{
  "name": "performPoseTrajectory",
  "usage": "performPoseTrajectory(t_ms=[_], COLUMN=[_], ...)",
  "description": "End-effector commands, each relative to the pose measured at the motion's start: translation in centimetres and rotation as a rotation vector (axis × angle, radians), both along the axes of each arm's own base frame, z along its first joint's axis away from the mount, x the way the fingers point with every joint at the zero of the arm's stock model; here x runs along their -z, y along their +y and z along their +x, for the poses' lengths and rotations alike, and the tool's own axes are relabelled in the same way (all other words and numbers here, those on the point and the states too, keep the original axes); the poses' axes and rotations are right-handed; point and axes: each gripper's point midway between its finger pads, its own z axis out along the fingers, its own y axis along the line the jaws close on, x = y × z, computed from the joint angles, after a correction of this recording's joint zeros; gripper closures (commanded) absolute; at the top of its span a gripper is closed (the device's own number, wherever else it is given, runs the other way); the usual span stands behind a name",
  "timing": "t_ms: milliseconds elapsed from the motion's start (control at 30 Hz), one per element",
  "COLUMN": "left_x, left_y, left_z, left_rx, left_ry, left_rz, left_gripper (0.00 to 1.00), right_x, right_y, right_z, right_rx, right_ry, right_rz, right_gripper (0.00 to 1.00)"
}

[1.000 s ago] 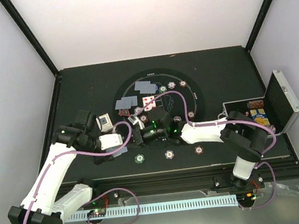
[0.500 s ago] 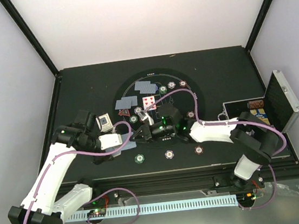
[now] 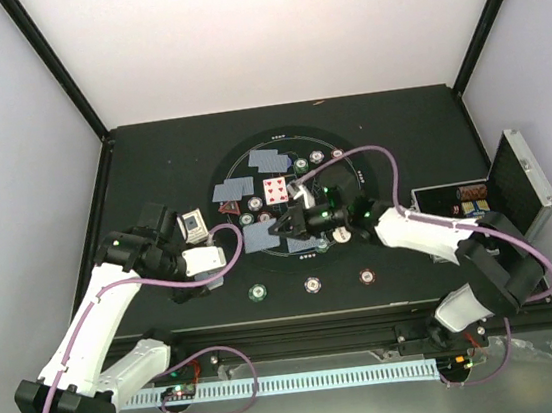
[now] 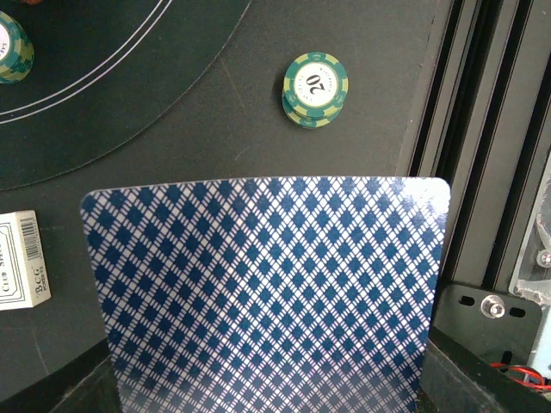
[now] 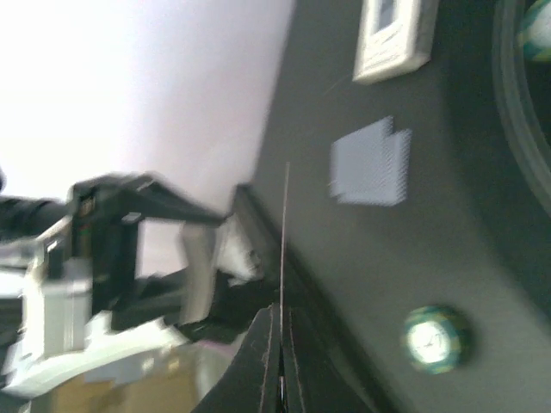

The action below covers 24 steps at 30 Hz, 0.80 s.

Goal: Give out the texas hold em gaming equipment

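Your right gripper [image 5: 280,325] is closed on a blue-backed card [image 5: 285,232]. You see this card only as a thin edge, with its long axis running straight out from the fingertips, over the near-left part of the round mat [image 3: 352,172]. Your left gripper [image 3: 210,272] is closed on a deck of cards, held pattern side up, with its far edge toward the green chips [image 4: 315,88].

Matt black worktop [image 3: 150,162], scuffed. Smooth, slightly glossy paper card [image 4: 267,292], printed blue lattice. Hard plastic chip [image 4: 315,89], satin sheen. Bright ribbed metal edging on the case [image 3: 526,176]. Black grooved metal rail [image 4: 465,129] at near edge.
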Motion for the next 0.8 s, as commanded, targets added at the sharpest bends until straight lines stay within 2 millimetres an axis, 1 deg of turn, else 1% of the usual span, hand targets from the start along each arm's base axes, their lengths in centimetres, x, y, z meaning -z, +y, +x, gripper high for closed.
performPoseTrajectory(t_ms=[0, 67, 100, 133, 233, 267, 333, 433, 500, 567, 633, 767], left_x=[-0.8, -0.8, -0.8, -0.7, -0.7, -0.7, -0.6, -0.5, -0.5, -0.5, -0.4, -0.5], left_y=[0.2, 0.2, 0.2, 0.3, 0.3, 0.3, 0.3, 0.3, 0.3, 0.2, 0.2, 0.3], left_z=[0.1, 0.1, 0.1, 0.1, 0.0, 0.0, 0.0, -0.1, 0.0, -0.1, 0.0, 0.1], left_rx=[-0.002, -0.003, -0.003, -0.003, -0.006, -0.006, -0.007, -0.009, -0.014, -0.013, -0.015, -0.015], left_ry=[-0.022, -0.021, -0.022, -0.021, -0.019, -0.018, -0.017, -0.015, -0.012, -0.013, -0.011, -0.019], left_rz=[0.004, 0.006, 0.008, 0.009, 0.009, 0.009, 0.011, 0.011, 0.009, 0.004, 0.002, 0.008], left_gripper=[0.99, 0.98, 0.98, 0.98, 0.99, 0.98, 0.99, 0.98, 0.98, 0.98, 0.98, 0.98], right_x=[3.1, 3.5, 3.1, 3.0, 1.8, 1.4, 1.0, 1.8, 2.2, 3.0, 3.8, 6.8], right_y=[-5.2, -7.8, -9.3, -10.3, -12.0, -12.0, -11.5, -10.1, -9.6, -8.8, -8.0, -6.8], right_z=[4.2, 7.7, 9.9, 11.3, 14.7, 15.6, 16.7, 17.9, 18.8, 19.5, 20.0, 20.1], right_rx=[0.090, 0.162, 0.225, 0.244, 0.282, 0.288, 0.252, 0.154, 0.123, 0.076, 0.038, -0.083], right_ry=[-0.189, -0.374, -0.471, -0.549, -0.818, -0.908, -1.093, -1.360, -1.496, -1.588, -1.642, -1.652], right_rz=[-0.381, -0.635, -0.755, -0.837, -1.039, -1.089, -1.174, -1.324, -1.423, -1.472, -1.485, -1.469], right_gripper=[0.99, 0.99, 0.99, 0.99, 0.99, 0.99, 0.99, 0.99, 0.99, 0.99, 0.99, 0.99])
